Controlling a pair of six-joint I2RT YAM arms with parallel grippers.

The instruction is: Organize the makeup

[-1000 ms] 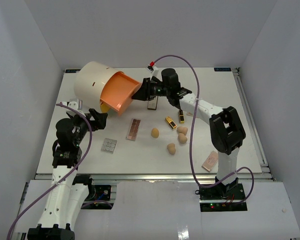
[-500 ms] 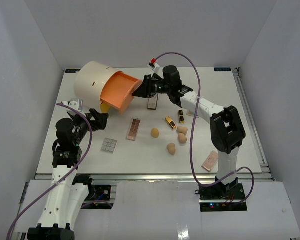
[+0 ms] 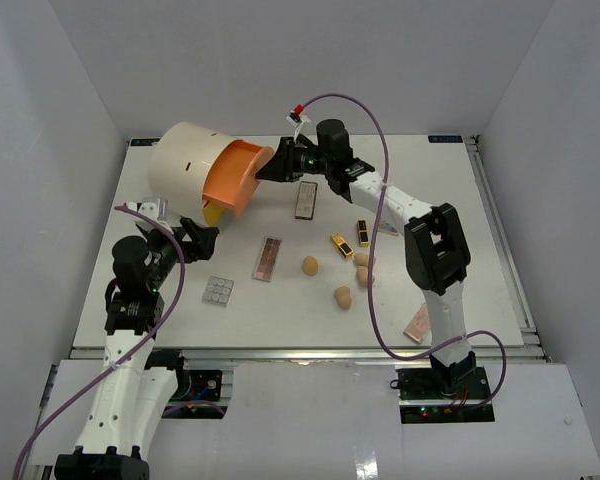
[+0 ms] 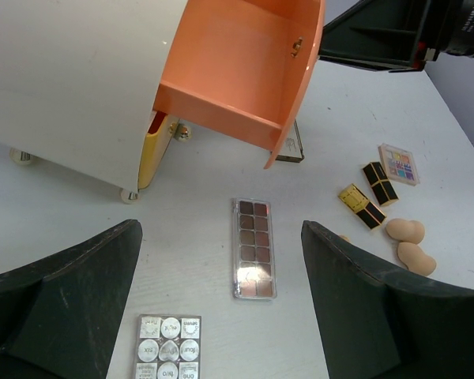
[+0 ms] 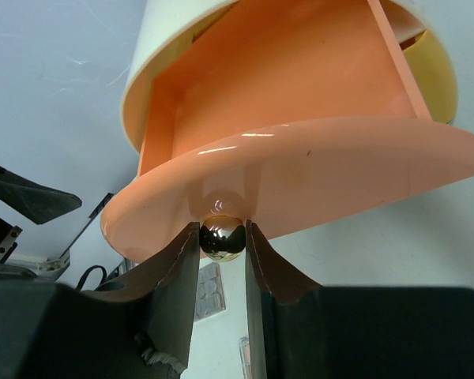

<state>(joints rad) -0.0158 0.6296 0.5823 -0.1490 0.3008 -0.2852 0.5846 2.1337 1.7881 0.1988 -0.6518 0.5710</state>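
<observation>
Leftmost, the left gripper (image 3: 198, 236) hovers over the white table (image 3: 480, 250), its broad matte-black fingers (image 4: 63, 300) spread wide with nothing between them. Just right of it lies the grey palette (image 3: 218, 290), a flat rectangle of round silvery pans. Next comes the long palette (image 3: 268, 258), narrow and glossy, with two columns of brown squares. Behind these, at the far left, sits the smooth cream cylinder (image 3: 185, 165). Its glossy orange drawer (image 3: 235, 180) juts out to the right above a yellow drawer (image 3: 212, 211) that barely shows. The right gripper (image 3: 272, 168) is clamped on the small shiny gold ball knob (image 5: 222, 238) at the middle of the orange drawer's curved front. Just right of that drawer a dark palette (image 3: 306, 199) lies flat. Mid-table are the tan egg-shaped sponges (image 3: 343, 297), two lying apart and two close together. Beside that pair lie two gold-and-black lipstick tubes (image 3: 341, 245), boxy and on their sides. A small square multicolour palette (image 3: 388, 228) follows, and the pinkish palette (image 3: 419, 322) rests near the table's front right edge.
</observation>
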